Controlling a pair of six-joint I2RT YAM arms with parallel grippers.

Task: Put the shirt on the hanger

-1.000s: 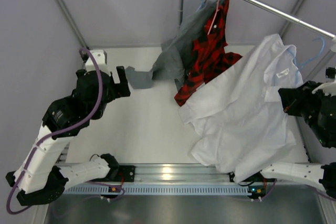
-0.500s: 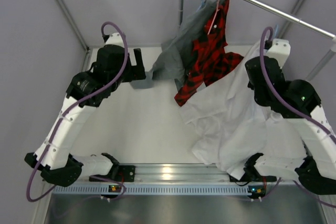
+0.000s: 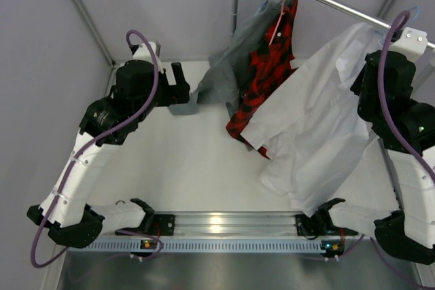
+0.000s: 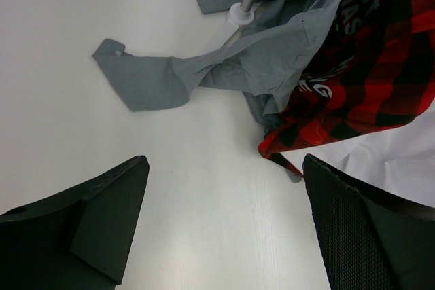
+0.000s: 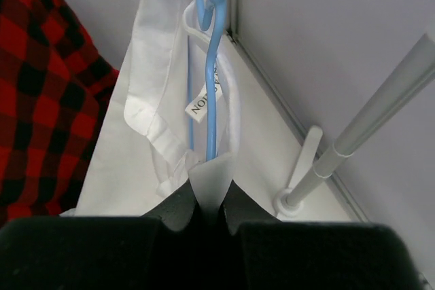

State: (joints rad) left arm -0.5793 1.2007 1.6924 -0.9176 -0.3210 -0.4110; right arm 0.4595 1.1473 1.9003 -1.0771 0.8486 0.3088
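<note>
The white shirt (image 3: 312,134) hangs in the air at the right, its collar up near the rail and its hem trailing over the table. In the right wrist view the thin light-blue hanger (image 5: 212,93) runs up through the collar of the shirt (image 5: 153,66). My right gripper (image 5: 209,198) is shut, pinching a fold of white fabric just where the blue wire ends. My left gripper (image 3: 178,89) is open over the table at the back left, apart from the shirt, with nothing between its fingers (image 4: 112,208).
A metal rail (image 3: 326,1) crosses the back right. A grey garment (image 3: 231,66) and a red-and-black plaid shirt (image 3: 272,73) on a pink hanger (image 3: 279,22) hang from it, drooping onto the table. The rack's post foot (image 5: 296,202) stands close to my right gripper.
My right arm has swung up and back, lifting the shirt off the table towards the rail. My left arm moved to the back right earlier and has since moved a little sideways.
</note>
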